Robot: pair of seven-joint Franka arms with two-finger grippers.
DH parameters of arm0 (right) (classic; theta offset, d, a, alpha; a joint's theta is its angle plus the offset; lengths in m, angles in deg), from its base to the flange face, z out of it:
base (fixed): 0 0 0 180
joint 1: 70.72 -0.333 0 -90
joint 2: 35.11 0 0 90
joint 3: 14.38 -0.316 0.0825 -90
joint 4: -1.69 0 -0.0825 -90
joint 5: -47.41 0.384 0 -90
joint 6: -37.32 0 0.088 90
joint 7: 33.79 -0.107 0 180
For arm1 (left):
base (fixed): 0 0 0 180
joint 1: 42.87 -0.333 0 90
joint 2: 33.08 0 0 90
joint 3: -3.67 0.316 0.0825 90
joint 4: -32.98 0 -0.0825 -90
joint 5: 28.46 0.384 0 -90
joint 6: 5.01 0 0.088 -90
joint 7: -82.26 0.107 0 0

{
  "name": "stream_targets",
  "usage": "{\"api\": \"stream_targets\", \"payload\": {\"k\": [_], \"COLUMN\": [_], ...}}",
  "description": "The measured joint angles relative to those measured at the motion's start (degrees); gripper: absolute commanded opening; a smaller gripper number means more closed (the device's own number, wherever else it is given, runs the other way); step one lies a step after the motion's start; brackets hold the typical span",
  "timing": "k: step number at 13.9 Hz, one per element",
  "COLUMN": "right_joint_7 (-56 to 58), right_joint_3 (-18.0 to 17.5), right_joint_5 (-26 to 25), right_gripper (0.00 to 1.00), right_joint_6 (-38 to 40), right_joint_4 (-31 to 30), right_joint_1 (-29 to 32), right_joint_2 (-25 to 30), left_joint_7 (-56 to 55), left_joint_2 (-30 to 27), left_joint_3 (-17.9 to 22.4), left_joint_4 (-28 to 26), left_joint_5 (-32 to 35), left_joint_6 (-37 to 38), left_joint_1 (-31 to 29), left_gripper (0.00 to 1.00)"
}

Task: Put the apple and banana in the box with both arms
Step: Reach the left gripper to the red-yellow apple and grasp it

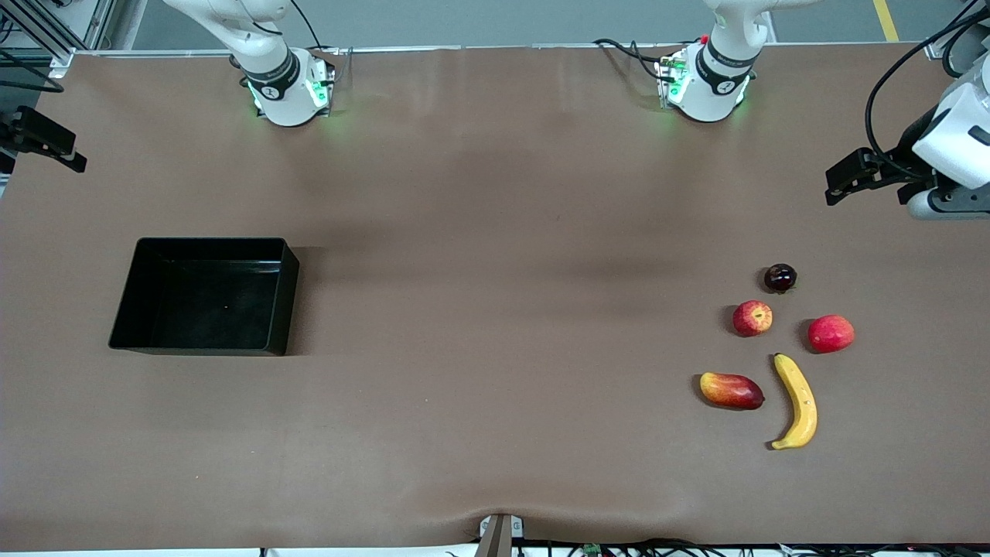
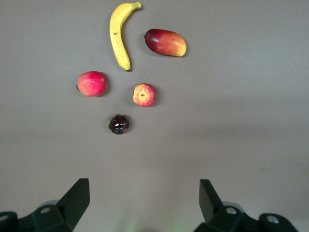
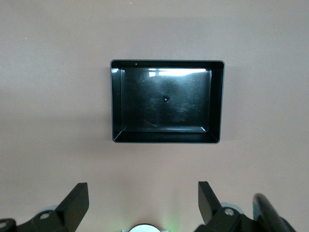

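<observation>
Brown matting carries the fruit cluster at the left arm's end of the table and the empty black box (image 1: 207, 295) at the right arm's end, so each arm has its own station. The left gripper (image 2: 144, 200) hangs released above the fruit; the right gripper (image 3: 143, 202), also released, hangs above the box. The apple (image 1: 752, 318) sits farther from the front camera than the banana (image 1: 798, 401), whose long axis runs toward that camera, tips dark.
</observation>
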Motion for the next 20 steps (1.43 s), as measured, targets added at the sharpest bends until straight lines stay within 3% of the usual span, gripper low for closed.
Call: {"api": "stream_targets", "payload": {"k": [6, 10, 12, 15, 20], "right_joint_7": [0.00, 0.00, 0.00, 1.95, 8.61], "right_joint_3": [0.02, 0.12, 0.22, 0.74, 1.54], "right_joint_5": [0.00, 0.00, -0.06, -0.48, -0.54], "right_gripper": [1.00, 1.00, 1.00, 1.00, 1.00], "right_joint_6": [-0.01, -0.01, 0.03, -0.10, -0.36], "right_joint_4": [0.02, 0.04, -0.02, 0.03, 0.01], "right_joint_1": [0.00, 0.01, 0.02, 1.16, 9.42], "right_joint_2": [0.00, -0.13, -1.05, -4.14, -9.16], "left_joint_7": [0.07, 0.07, -1.28, -7.39, -24.76], "left_joint_2": [1.41, 7.07, 10.08, 11.56, 14.80], "left_joint_3": [0.89, 1.24, 1.24, 1.25, 1.30], "left_joint_4": [1.60, 1.42, 0.48, -3.50, -10.10], "left_joint_5": [0.07, 0.07, 0.07, 0.08, 0.08], "left_joint_6": [0.07, -1.49, -5.78, -12.49, -19.96], "left_joint_1": [-0.48, -0.98, -0.98, -0.99, -1.03], "left_gripper": [1.00, 1.00, 1.00, 1.00, 1.00]}}
